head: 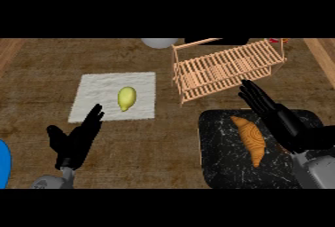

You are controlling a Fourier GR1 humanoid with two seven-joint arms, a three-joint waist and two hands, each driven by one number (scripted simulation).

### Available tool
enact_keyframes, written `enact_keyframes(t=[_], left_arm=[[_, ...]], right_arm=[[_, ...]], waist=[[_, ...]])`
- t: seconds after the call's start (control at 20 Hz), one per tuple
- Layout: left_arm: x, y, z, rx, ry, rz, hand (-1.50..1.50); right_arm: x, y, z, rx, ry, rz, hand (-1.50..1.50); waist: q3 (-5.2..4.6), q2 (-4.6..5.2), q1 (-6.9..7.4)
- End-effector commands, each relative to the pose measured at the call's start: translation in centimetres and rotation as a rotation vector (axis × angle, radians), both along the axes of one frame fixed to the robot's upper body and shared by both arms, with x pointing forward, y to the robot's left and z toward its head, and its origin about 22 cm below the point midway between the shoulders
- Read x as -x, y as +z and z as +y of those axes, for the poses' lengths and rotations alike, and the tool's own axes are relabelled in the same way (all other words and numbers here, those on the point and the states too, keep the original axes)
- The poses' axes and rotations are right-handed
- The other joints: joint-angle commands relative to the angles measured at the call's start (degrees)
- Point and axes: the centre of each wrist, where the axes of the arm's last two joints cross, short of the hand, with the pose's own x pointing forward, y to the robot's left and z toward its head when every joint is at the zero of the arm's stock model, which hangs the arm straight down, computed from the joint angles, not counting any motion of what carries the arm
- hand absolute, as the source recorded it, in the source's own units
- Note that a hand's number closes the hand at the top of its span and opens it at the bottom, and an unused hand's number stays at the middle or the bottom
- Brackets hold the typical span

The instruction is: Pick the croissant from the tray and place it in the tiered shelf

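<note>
An orange-brown croissant (251, 139) lies on a black marbled tray (219, 168) at the lower right. My right hand (278, 117) hovers just right of the croissant, fingers straight and pointing up-left, open, not touching it as far as I can see. The wooden slatted tiered shelf (222, 68) stands behind the tray, at the upper right, tilted in the view. My left hand (75, 142) rests open at the lower left, fingers up.
A white cloth (98, 88) with a yellow lemon-like fruit (126, 98) on it lies left of the shelf. A grey round object (159, 42) sits at the far edge. A blue object (4, 164) shows at the left edge.
</note>
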Motion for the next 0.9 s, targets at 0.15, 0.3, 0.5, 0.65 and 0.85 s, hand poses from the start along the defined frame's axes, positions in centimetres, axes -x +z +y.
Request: enact_keyframes(t=[0.15,0.3,0.5,0.65,0.85], left_arm=[[1.1,-0.7,2.6,-0.074,0.151,0.092,0.00],[1.7,-0.9,4.6,-0.087,0.198,0.126,0.00],[0.4,0.4,4.3,-0.078,0.171,0.168,0.00],[-0.2,1.4,4.3,-0.065,0.162,0.187,0.00],[0.0,0.3,2.9,-0.073,0.172,0.166,0.00]], right_arm=[[-0.6,7.6,-8.7,0.278,-0.280,-0.296,1.50],[0.6,10.1,-16.3,0.795,-0.541,-0.228,1.50],[2.5,6.0,-18.8,0.578,-0.684,-0.107,-1.50],[4.3,6.9,-20.4,0.540,-0.554,-0.172,-1.50],[4.7,7.6,-19.3,0.584,-0.359,-0.135,-1.50]], waist=[[1.27,-0.28,-1.03],[0.24,0.51,-3.42],[1.33,0.39,0.10],[1.31,0.30,0.23],[1.26,0.27,0.24]])
